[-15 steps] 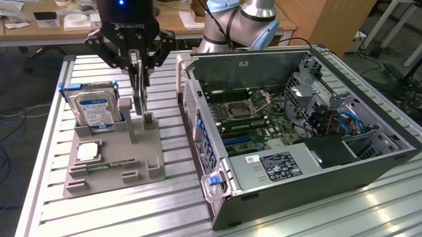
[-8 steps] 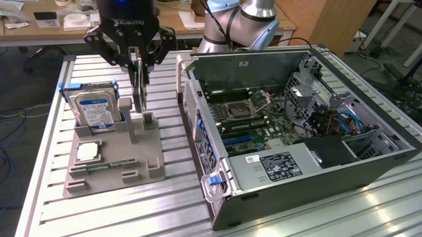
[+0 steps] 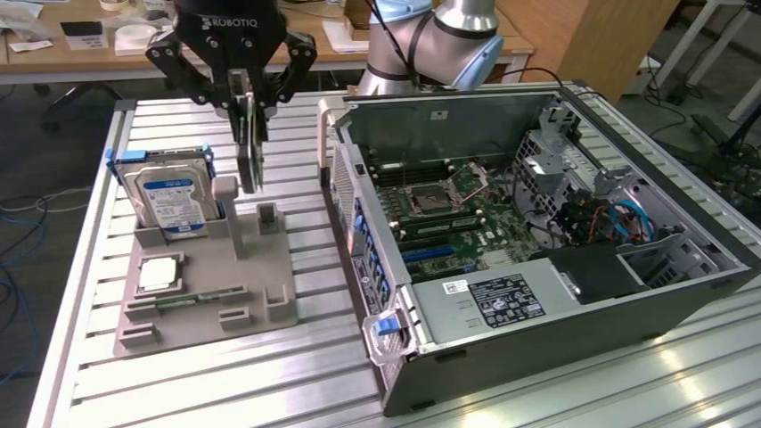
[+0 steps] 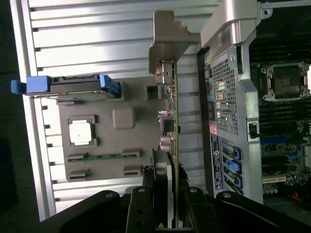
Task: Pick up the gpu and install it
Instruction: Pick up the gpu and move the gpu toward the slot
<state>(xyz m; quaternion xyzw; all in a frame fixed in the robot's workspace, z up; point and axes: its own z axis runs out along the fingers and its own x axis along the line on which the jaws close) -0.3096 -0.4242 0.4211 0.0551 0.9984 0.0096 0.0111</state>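
My gripper [image 3: 246, 107] hangs over the grey parts holder [image 3: 256, 267], shut on the gpu [image 3: 249, 156]. The card is a thin dark green board held on edge, its lower end a little above the holder's upright posts [image 3: 267, 217]. In the wrist view the gpu [image 4: 173, 116] runs straight out from between the fingers [image 4: 160, 179], and its silvery bracket [image 4: 167, 41] is at the far end. The card hangs over the right part of the holder, beside the open computer case's rear grille [image 4: 228, 92] in the wrist view.
On the holder stand a silver hard drive [image 3: 173, 201] in a blue caddy, a processor chip [image 3: 159, 275] and a narrow green memory stick [image 3: 191, 300]. The case lies open with the motherboard [image 3: 458, 214] and blue slots [image 3: 437, 253] exposed. Everything rests on a ribbed metal table [image 3: 238, 383].
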